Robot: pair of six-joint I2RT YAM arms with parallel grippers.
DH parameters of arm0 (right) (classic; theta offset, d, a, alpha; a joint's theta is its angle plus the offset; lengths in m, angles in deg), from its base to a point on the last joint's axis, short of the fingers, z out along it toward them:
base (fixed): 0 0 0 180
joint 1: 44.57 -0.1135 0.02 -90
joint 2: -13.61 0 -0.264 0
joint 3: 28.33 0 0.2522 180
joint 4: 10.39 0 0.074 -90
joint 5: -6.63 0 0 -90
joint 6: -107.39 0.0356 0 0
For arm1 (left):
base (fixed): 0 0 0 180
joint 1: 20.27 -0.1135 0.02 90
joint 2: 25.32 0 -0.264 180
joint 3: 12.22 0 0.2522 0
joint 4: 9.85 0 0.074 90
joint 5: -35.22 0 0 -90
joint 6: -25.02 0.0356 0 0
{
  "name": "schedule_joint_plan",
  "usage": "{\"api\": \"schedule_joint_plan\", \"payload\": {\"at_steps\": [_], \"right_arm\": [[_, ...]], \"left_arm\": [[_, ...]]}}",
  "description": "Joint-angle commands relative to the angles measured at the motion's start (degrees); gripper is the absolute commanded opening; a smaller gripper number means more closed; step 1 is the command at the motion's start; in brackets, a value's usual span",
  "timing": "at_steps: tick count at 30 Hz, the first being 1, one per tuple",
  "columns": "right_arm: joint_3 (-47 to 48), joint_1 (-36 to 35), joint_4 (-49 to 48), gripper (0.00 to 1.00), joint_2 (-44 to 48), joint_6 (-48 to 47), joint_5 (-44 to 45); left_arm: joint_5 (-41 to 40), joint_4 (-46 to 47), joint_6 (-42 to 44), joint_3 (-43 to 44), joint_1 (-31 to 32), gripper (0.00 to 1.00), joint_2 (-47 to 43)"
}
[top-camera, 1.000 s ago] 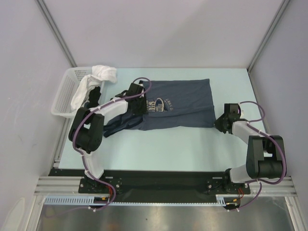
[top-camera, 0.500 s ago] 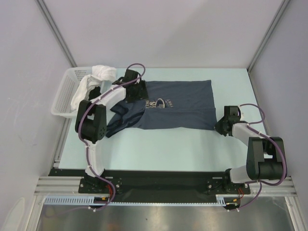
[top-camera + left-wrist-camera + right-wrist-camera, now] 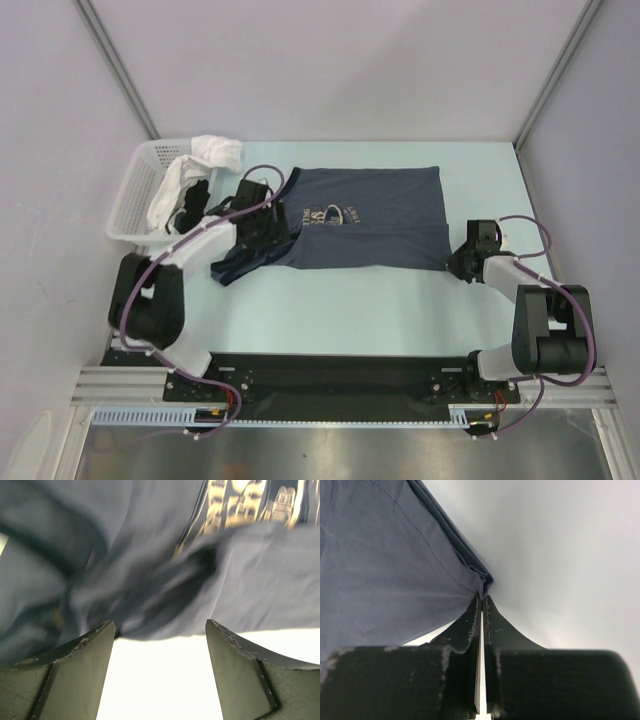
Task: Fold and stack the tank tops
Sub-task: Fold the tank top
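Observation:
The slate-blue tank top [image 3: 375, 235] lies spread across the table, with its gold-white print [image 3: 325, 215] near its left end and its straps bunched at the near left. My left gripper [image 3: 264, 228] is open over that bunched end. In the left wrist view the gripper [image 3: 159, 625] is empty, with rumpled cloth [image 3: 150, 565] just ahead of its fingertips. My right gripper [image 3: 453, 262] is shut on the top's near right corner. In the right wrist view its fingertips [image 3: 482, 599] pinch the folded hem [image 3: 480, 580]. I cannot pick out the black tank top with certainty.
A white lattice basket [image 3: 125, 212] stands at the far left edge. A white cloth [image 3: 205, 155] drapes over its rim, with something dark [image 3: 192, 205] below it. Grey walls stand close on the left, back and right.
My left gripper has moved from the top's far left edge back toward me, to the bunched strap end. The right gripper has kept its hold and barely moved.

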Motion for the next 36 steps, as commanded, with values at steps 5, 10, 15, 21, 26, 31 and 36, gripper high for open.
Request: {"api": "schedule_joint_plan", "payload": {"at_steps": [5,10,15,21,26,31,36], "right_arm": [[-1.8,3.2,2.2,0.00,3.4,0.3,3.1],[-2.5,9.5,3.6,0.00,6.4,1.7,5.0],[-3.6,10.2,3.9,0.00,8.7,1.9,6.2],[-3.6,10.2,3.6,0.00,8.0,1.6,5.2],[-3.8,10.2,3.1,0.00,8.1,1.5,4.6],[-4.0,10.2,2.9,0.00,8.3,1.5,4.4],[-4.1,10.2,2.9,0.00,8.5,1.5,4.1]], "left_arm": [[-1.0,3.6,-1.5,-11.3,-1.2,0.80,-18.9],[-2.1,4.2,-8.3,-19.4,-3.0,0.82,-27.1],[-5.9,4.3,-15.3,-26.0,-3.4,0.96,-36.6],[-9.5,0.0,-23.4,-31.4,-3.8,0.82,-44.0],[-11.6,-0.3,-27.9,-36.9,-6.0,0.93,-49.6],[-9.3,-1.2,-29.2,-37.5,-12.3,0.84,-46.0],[-4.6,4.2,-28.8,-37.9,-14.0,0.77,-38.7]]}}
